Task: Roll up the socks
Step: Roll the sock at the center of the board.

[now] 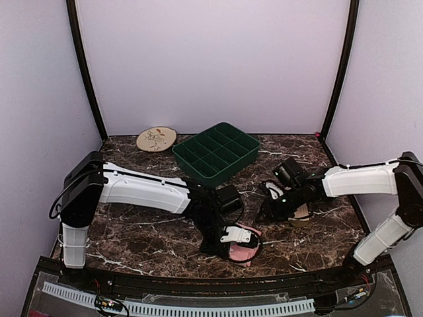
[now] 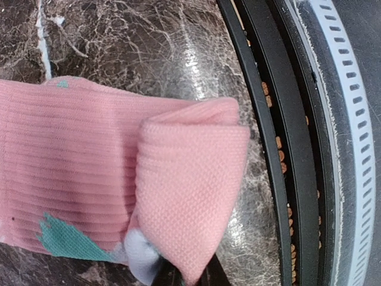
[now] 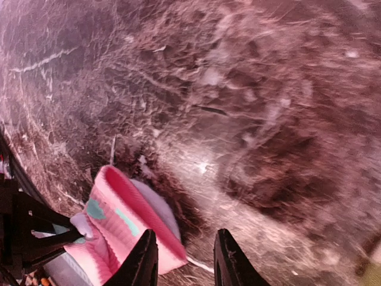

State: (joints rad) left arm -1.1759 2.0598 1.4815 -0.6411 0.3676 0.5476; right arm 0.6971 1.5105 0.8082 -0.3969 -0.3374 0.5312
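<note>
A: What stands at the back of the dark marbled worktop?

B: Left, a round beige plate, lying flat. Close beside it, a green tray of small compartments, set at an angle. Pale lilac walls behind.

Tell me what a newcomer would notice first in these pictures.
The pink sock stands out at the near edge of the table, with one end folded over and pinched by the left fingers. Farther back, a dark green compartment tray sits at the middle of the table. The right fingers stand open, close beside the sock.
</note>
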